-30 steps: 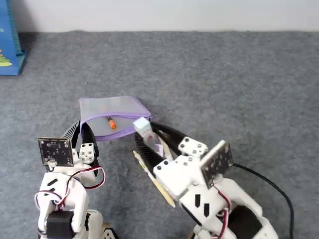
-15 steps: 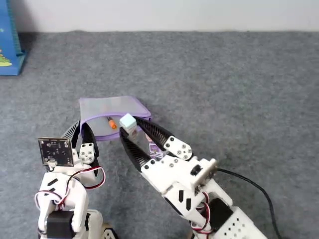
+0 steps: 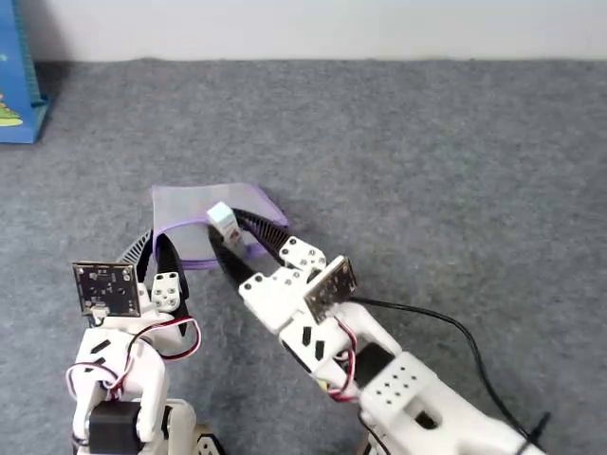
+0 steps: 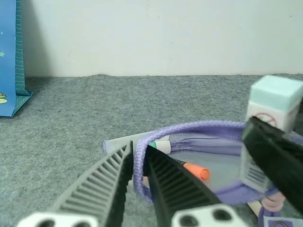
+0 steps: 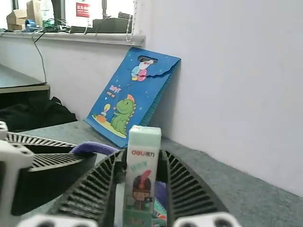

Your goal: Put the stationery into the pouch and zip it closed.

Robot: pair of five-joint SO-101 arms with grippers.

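eraser (image 3: 222, 220) upright, mint end up | R tool (image 5: 142, 161) clamps it | L tool (image 4: 137, 151) pinches pouch (image 3: 185, 207)

High camera sits above and behind both arms, looking steeply down over the grey carpet (image 3: 455, 142) toward the far wall (image 3: 332, 28); left wrist camera rides low, tight behind the left gripper (image 4: 137, 150), facing that wall, pouch (image 4: 208, 130) right up close; right wrist camera sights along the right gripper (image 5: 142, 156), angled toward the blue bag (image 5: 128, 104); all three share the eraser (image 3: 223, 220) and that bag.
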